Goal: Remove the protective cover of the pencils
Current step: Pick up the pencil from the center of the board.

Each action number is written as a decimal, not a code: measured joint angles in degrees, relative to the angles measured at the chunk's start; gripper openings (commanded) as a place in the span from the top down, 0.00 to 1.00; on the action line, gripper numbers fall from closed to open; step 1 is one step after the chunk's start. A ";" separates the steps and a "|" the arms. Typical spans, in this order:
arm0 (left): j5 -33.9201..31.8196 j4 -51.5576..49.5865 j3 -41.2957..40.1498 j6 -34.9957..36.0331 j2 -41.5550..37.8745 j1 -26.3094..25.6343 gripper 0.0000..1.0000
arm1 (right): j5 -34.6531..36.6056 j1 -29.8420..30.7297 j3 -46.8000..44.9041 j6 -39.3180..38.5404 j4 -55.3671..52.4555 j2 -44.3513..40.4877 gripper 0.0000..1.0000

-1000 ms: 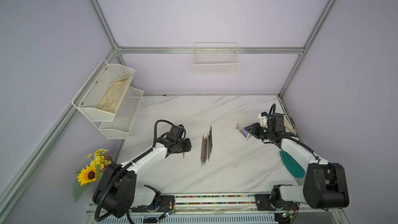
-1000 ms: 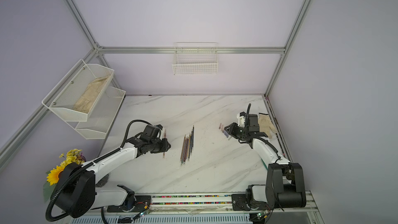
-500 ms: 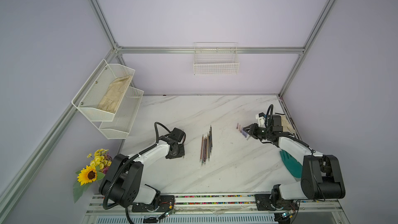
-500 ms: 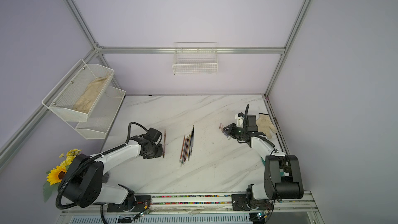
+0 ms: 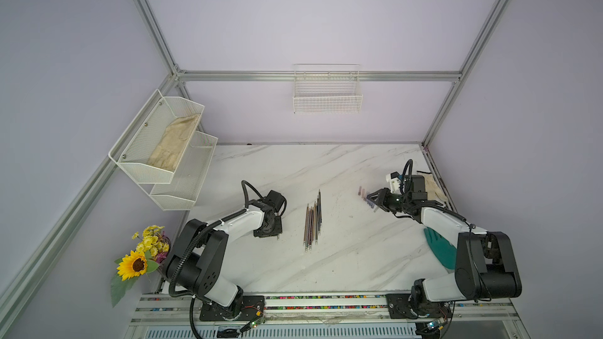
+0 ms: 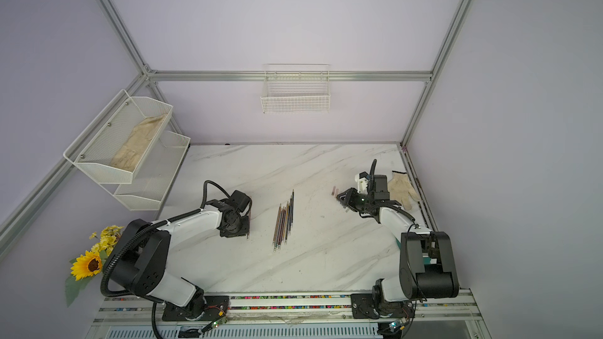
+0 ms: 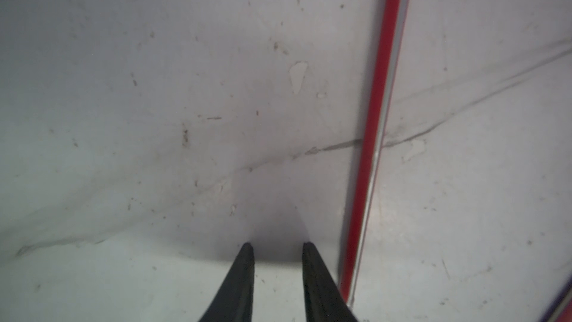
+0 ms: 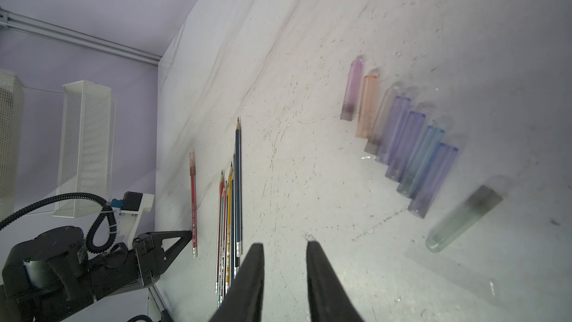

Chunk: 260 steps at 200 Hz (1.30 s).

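– Where the table [image 5: 342,256] is viewed from above, what is found at its middle?
– The pencils [image 5: 313,220] are laid side by side in a close bundle, with their tips turned toward the far wall. In the right wrist view the sharpened tips are shown bare.
– Is any pencil set apart?
– A red pencil [image 8: 193,205] is seen alone on the left arm's side of the bundle. A translucent cover [image 8: 192,159] is carried on its tip.
– How is the left gripper [image 7: 277,244] placed?
– It is pointed down at the table, fingers apart with nothing between them. The red pencil is seen just beside one finger, ungripped.
– And the right gripper [image 8: 284,244]?
– Its fingers are likewise held apart and empty, near a row of loose covers [image 8: 402,137] laid on the table. One greyish cover [image 8: 464,218], blurred, is seen apart from that row.
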 measured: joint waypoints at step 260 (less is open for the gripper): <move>-0.44 -0.59 4.26 -0.87 3.93 -4.11 0.90 | -2.12 0.00 -0.76 0.83 0.68 0.00 0.72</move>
